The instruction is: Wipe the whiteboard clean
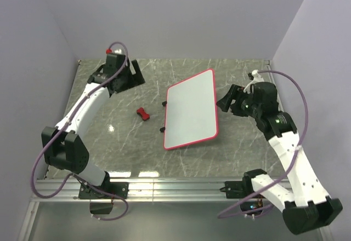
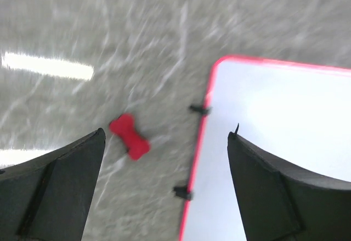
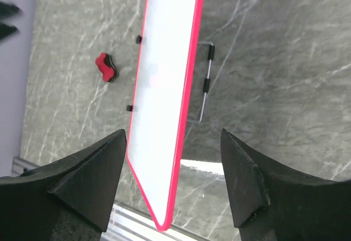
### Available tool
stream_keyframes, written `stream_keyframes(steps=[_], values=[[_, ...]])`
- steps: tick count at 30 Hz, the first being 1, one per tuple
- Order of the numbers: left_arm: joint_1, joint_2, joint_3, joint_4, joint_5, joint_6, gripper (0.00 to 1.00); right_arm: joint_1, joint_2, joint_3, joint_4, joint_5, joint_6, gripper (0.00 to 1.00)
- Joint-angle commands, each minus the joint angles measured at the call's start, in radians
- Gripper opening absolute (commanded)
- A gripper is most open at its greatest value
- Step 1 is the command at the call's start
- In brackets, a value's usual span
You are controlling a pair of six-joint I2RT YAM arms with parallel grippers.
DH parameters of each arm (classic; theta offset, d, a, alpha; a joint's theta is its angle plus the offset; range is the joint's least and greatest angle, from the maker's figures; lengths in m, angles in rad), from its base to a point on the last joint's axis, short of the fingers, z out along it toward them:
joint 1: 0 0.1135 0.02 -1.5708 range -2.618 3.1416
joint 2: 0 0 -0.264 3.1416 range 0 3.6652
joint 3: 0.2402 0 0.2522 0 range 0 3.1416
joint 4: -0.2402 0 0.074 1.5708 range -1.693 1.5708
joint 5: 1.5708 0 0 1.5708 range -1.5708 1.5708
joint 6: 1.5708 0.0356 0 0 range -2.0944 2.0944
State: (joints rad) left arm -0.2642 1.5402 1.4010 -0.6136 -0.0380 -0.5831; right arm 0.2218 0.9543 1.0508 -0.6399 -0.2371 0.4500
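Note:
The whiteboard (image 1: pixel 191 110) stands tilted in the middle of the table, white with a red-pink frame and two black clips on its left edge; no scribbles show. It also shows in the left wrist view (image 2: pixel 285 142) and the right wrist view (image 3: pixel 164 98). A small red bow-shaped eraser (image 1: pixel 143 114) lies on the table left of the board, also in the left wrist view (image 2: pixel 129 137) and the right wrist view (image 3: pixel 106 67). My left gripper (image 1: pixel 133 74) is open and empty at the far left, above the table. My right gripper (image 1: pixel 226 101) is open and empty just right of the board.
The grey marbled table (image 1: pixel 120 142) is walled by pale panels at left, back and right. A metal wire stand (image 3: pixel 205 82) props the board from behind. An aluminium rail (image 1: pixel 164 186) runs along the near edge.

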Motion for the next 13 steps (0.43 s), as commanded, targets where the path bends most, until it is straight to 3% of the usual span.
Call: stream_keyframes(steps=[1,6,13], values=[[-0.001,-0.046,0.128,-0.005,0.006,0.011,0.96,-0.006,-0.052,-0.046,-0.007,0.036,-0.016,0.77],[-0.001,-0.048,0.223,-0.032,0.0,0.023,0.96,-0.007,-0.141,-0.103,-0.021,0.021,0.03,0.79],[-0.001,-0.091,0.228,-0.012,-0.013,0.049,0.97,-0.006,-0.227,-0.144,-0.064,0.032,0.027,0.79]])
